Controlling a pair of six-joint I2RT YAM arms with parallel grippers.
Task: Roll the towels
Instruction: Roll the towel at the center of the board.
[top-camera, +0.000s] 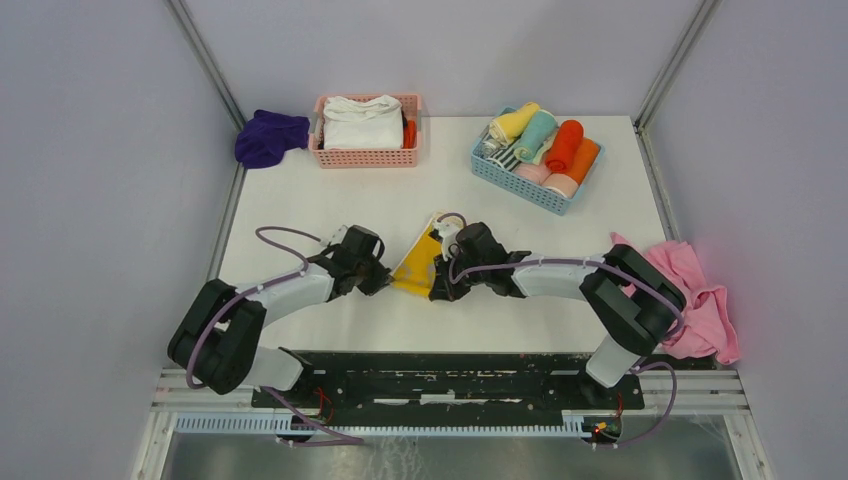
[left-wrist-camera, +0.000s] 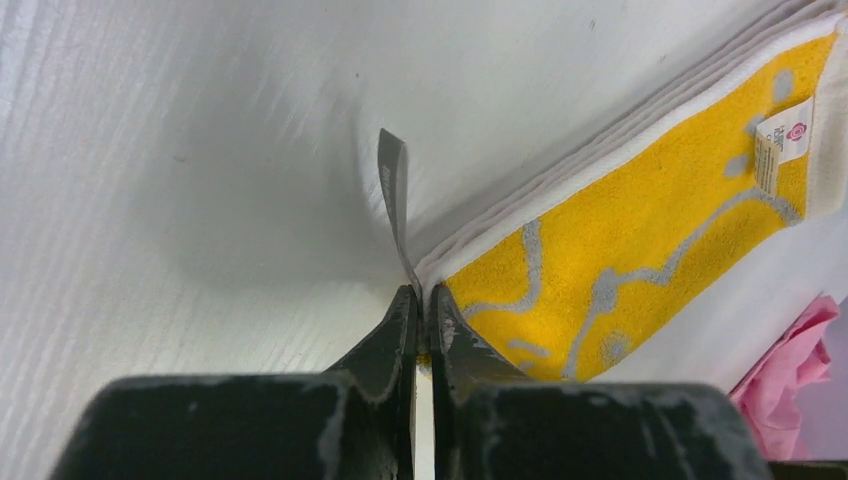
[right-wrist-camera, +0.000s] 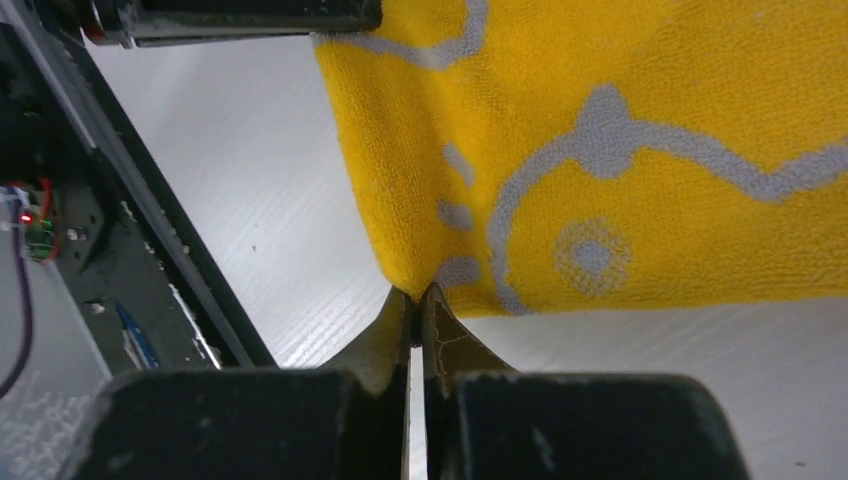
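Pinched tight, my left gripper (left-wrist-camera: 421, 300) seems to nip the near corner of the yellow towel (left-wrist-camera: 640, 230), which stretches away to its right. My right gripper (right-wrist-camera: 415, 295) clamps another corner, cloth spreading ahead. Far beyond my left gripper, the purple towel (top-camera: 270, 136) lies bunched beside a pink basket (top-camera: 366, 157).

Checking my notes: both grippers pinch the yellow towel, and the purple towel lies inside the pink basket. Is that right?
Not quite: the purple towel lies outside the pink basket, just beside its left end, as the top view shows. Both the left gripper and right gripper do pinch the yellow towel.
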